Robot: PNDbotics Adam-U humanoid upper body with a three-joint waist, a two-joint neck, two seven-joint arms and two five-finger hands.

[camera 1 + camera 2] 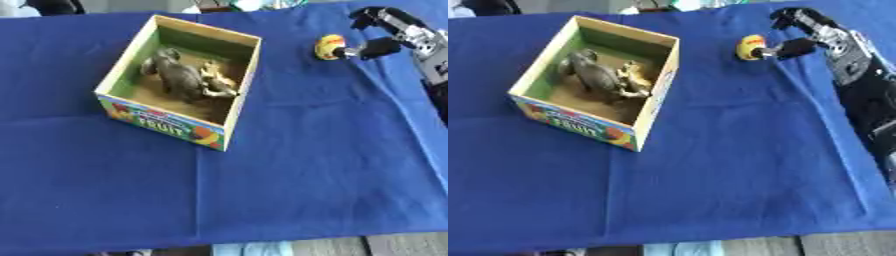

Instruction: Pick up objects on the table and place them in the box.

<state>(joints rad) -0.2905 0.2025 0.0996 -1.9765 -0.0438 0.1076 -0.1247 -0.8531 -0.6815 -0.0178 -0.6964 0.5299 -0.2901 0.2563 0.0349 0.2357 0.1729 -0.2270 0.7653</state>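
Right hand (385, 31) upper right, thumb tip touching small yellow-red toy (329, 47) on blue cloth (289, 165), fingers spread above, not closed round it. Right eye view shows more forearm down right edge. Box (122, 70) upper left, grey animal figure (179, 75) and tan figure (217, 77) inside. Wide bare cloth between box and toy. Left hand out of frame

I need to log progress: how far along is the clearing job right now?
Done: two toy animals, a grey one and a tan one, already lie in the box. In hand: the right robot hand is at the small yellow and red toy, thumb touching it, not lifted. Left: boxing that toy.
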